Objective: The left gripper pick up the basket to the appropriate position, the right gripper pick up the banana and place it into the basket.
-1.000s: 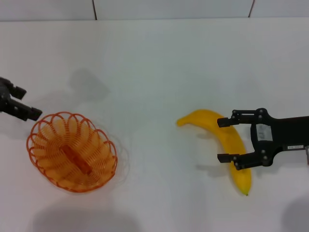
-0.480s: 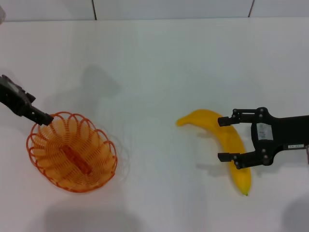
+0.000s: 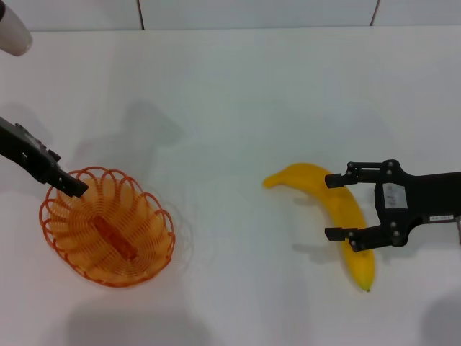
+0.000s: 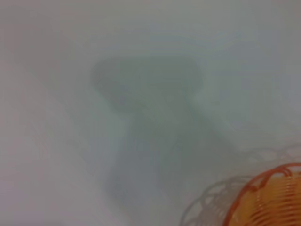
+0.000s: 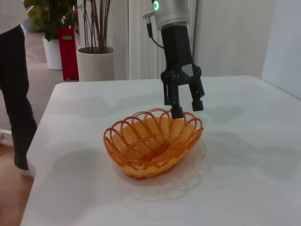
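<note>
The orange-red wire basket (image 3: 108,227) stands upright on the white table at the left. My left gripper (image 3: 68,184) hangs at its far-left rim. In the right wrist view the left gripper (image 5: 187,110) is open, with one fingertip (image 5: 177,113) down at the rim of the basket (image 5: 153,141) and the other just outside it. A corner of the basket (image 4: 268,197) shows in the left wrist view. The yellow banana (image 3: 320,191) lies flat at the right. My right gripper (image 3: 333,207) is open, both fingers above the banana.
The left arm's silver-white cuff (image 3: 11,32) shows at the head view's top left. Beyond the table's edge (image 5: 40,136), in the right wrist view, stand a person (image 5: 16,84), potted plants (image 5: 94,61) and a red bin (image 5: 68,52).
My left gripper has moved in from the left and come down to the basket's far-left rim. The right gripper, the banana and the basket have not moved.
</note>
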Tool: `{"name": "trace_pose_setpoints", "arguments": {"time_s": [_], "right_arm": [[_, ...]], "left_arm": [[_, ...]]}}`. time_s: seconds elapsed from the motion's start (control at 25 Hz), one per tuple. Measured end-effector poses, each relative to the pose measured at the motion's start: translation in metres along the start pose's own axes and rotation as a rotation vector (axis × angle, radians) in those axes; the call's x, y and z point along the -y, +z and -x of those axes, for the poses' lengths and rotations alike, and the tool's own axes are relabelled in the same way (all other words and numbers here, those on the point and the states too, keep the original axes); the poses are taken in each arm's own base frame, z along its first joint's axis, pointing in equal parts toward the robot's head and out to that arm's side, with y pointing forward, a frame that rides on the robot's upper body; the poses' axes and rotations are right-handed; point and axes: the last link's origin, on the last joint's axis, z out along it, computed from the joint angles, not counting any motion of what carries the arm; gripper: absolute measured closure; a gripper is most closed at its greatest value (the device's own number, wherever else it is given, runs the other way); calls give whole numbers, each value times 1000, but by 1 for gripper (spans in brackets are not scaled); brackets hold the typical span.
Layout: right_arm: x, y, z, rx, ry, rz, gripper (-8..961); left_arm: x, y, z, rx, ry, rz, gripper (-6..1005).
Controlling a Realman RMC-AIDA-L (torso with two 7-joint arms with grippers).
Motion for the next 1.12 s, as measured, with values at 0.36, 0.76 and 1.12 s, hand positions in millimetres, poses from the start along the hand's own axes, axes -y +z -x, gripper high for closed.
{"name": "trace_pose_setpoints", "arguments": {"time_s": [0.36, 0.76, 1.12], "right_arm": [[0, 0, 0, 0, 0, 1, 124], [0, 0, 0, 0, -1, 1, 124], [0, 0, -1, -2, 1, 1, 125]], "left_arm": [[1, 9, -1, -1, 4, 1, 123], [-1, 12, -3, -3, 13, 8, 131], [-4, 13, -5, -36, 16, 39, 166]]}}
